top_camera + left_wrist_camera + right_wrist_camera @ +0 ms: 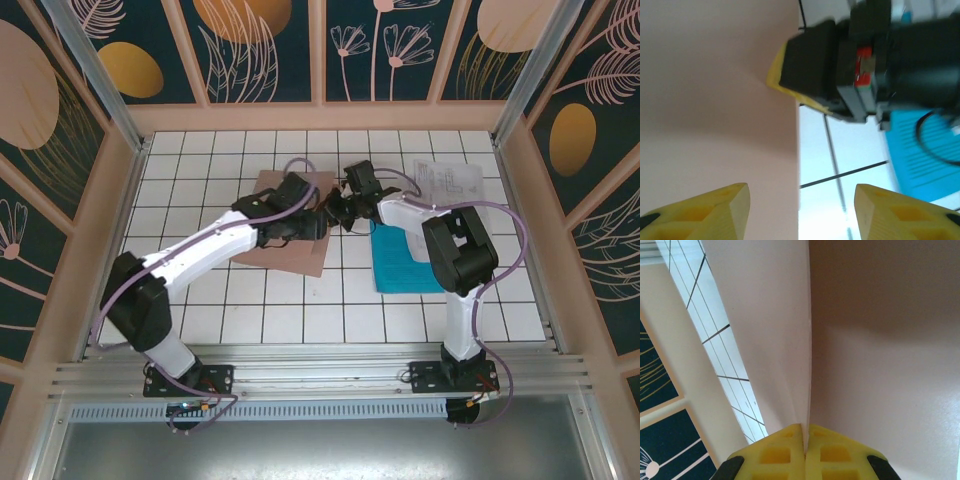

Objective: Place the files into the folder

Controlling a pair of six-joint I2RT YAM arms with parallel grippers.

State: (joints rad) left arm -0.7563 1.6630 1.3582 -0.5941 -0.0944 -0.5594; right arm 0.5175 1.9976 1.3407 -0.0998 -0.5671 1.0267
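- No writing can be read anywhere.
- White sheet (pixel 447 182), beyond and to the right of the right gripper (pixel 805 432): print too small to read.
- Blue sheet (pixel 920 160), right of the left gripper (pixel 801 192): blurred dark lines.

White tiled tabletop (pixel 300 320); dark floral wall panels (pixel 262 60); aluminium rail (pixel 320 378) along near edge.

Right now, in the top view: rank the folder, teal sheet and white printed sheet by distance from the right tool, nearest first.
1. folder: centre of the table, its edge pinched in the right tool.
2. teal sheet: just to the tool's right, nearer the arm bases.
3. white printed sheet: far right corner.
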